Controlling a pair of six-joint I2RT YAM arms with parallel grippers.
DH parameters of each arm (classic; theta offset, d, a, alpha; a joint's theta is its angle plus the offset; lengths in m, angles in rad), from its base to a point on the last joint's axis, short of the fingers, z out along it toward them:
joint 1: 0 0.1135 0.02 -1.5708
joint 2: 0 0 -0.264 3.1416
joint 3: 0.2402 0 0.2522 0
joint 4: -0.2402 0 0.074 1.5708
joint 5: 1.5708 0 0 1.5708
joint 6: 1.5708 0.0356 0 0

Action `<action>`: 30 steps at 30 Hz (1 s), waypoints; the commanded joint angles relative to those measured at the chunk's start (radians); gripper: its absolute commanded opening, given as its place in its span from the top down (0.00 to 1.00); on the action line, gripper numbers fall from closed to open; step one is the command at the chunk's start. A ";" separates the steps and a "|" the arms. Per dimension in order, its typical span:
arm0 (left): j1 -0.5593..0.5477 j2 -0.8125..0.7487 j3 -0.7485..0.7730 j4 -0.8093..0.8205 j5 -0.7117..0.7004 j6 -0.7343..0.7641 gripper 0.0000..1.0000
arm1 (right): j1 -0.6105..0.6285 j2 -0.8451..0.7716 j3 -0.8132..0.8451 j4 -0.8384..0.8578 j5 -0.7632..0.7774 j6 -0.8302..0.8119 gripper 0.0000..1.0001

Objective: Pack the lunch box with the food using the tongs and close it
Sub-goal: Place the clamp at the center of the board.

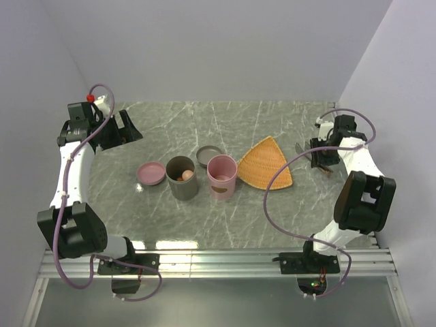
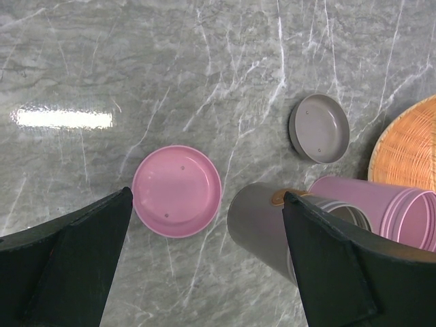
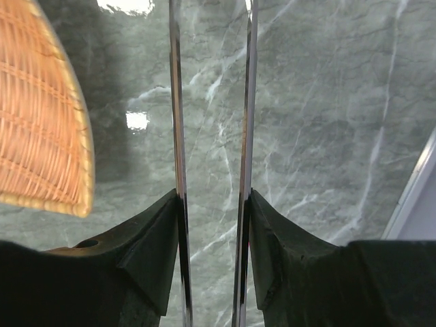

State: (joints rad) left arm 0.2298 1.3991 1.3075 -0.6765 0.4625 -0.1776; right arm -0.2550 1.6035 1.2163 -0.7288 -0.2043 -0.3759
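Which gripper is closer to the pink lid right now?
Left. The left gripper, jaws open, hovers just beyond the pink lid and to its left. The right gripper, holding the tongs, is far off past the woven tray.

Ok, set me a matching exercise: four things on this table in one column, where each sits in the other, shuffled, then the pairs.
Things:
1. pink lid
2. grey lid
3. woven tray
4. tongs

Places:
A. clamped in the right pincer
B. flat on the table, left of the grey cup
C. right of the pink cup
D. behind the two cups, between them

Pairs: 1-B, 2-D, 3-C, 4-A
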 commanded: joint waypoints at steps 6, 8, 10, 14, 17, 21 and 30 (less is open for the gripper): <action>0.003 -0.005 0.023 0.012 -0.012 0.020 0.01 | 0.002 0.001 -0.080 0.017 0.046 -0.055 0.48; 0.003 0.001 0.018 0.020 -0.015 0.020 0.01 | 0.005 0.021 -0.101 0.003 0.060 -0.064 0.47; 0.003 0.012 0.021 0.018 -0.019 0.024 0.01 | 0.005 0.030 -0.119 -0.001 0.069 -0.067 0.45; 0.003 0.029 0.027 0.009 -0.036 0.041 0.01 | 0.007 0.062 -0.130 -0.009 0.074 -0.069 0.41; 0.003 0.037 0.024 0.002 -0.048 0.056 0.01 | 0.008 0.085 -0.135 -0.012 0.071 -0.069 0.39; 0.005 0.043 0.024 -0.014 -0.038 0.072 0.01 | 0.008 0.101 -0.143 -0.006 0.082 -0.069 0.35; 0.003 0.052 0.018 -0.038 -0.016 0.092 0.01 | 0.010 0.101 -0.141 -0.023 0.088 -0.069 0.22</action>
State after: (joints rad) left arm 0.2306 1.4448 1.3075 -0.6941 0.4248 -0.1158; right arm -0.2512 1.7050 1.0733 -0.7368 -0.1291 -0.4370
